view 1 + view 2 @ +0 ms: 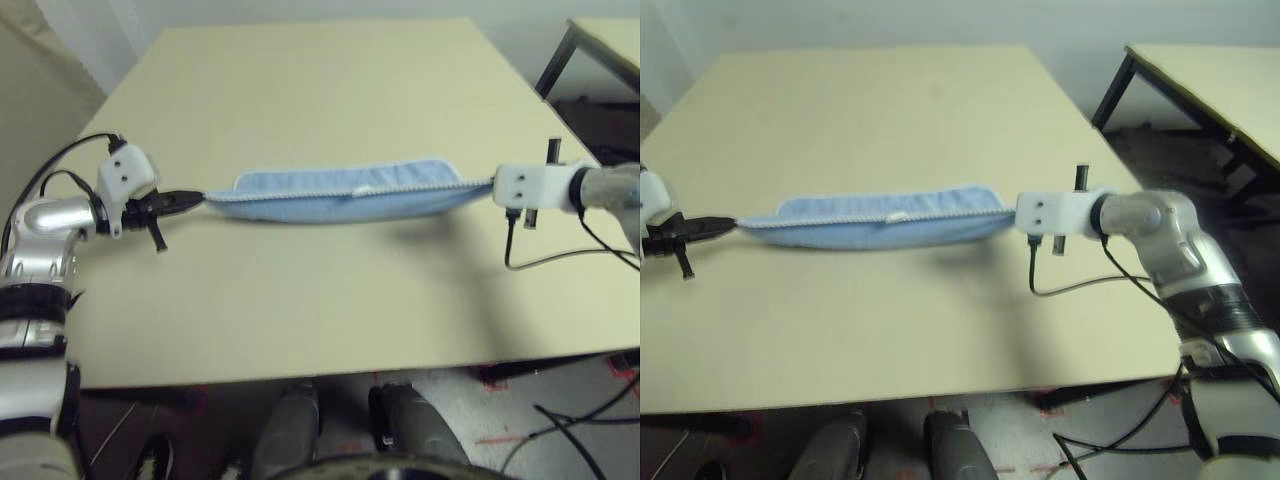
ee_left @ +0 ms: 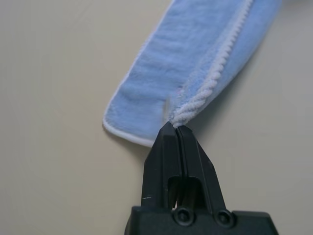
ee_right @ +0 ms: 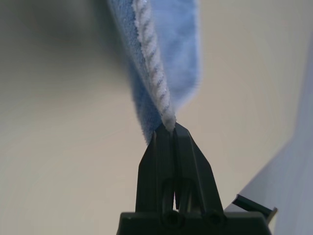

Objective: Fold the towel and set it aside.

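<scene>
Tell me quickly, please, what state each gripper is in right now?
Left gripper: closed, pinching one end of the towel by its white edging.
Right gripper: closed, pinching the towel's other end by its edging.

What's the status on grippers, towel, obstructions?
Left gripper and right gripper both shut on towel ends. Towel stretched between them, sagging over the table. Nothing in the way.
</scene>
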Tool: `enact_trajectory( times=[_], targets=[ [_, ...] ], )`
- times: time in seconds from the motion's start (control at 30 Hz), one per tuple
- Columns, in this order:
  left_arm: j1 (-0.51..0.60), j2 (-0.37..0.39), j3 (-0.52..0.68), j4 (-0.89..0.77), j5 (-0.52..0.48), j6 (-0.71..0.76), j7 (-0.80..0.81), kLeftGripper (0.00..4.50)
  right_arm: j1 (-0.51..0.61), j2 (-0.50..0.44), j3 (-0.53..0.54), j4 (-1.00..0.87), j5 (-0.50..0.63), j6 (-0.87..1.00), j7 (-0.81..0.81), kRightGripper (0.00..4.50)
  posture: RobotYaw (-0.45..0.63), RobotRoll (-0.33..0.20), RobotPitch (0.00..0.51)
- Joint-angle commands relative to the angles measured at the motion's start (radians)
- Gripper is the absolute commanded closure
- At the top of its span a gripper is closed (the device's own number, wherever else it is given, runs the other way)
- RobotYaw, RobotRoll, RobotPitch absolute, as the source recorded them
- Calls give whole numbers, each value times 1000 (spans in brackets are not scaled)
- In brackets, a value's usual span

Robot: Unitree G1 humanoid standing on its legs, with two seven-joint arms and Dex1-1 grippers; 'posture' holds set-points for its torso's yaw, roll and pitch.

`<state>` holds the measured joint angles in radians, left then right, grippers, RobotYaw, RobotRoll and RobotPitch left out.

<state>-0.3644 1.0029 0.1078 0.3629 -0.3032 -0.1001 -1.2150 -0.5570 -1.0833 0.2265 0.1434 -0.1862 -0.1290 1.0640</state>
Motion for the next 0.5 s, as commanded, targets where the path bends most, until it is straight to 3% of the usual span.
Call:
enact_trajectory(
  times=[0.03, 0.27, 0.5],
  targets=[
    [65, 48, 38, -64, -31, 97, -40, 4500, 83, -43, -20, -99, 51, 67, 99, 4489, 75, 0, 68],
    [194, 123, 85, -137, -56, 205, -95, 4500, 256, -138, -71, -263, 110, 185, 209, 4489, 72, 0, 70],
    [225, 136, 103, -159, -57, 273, -88, 4500, 246, -135, -79, -233, 90, 170, 190, 4489, 70, 0, 69]
  ],
)
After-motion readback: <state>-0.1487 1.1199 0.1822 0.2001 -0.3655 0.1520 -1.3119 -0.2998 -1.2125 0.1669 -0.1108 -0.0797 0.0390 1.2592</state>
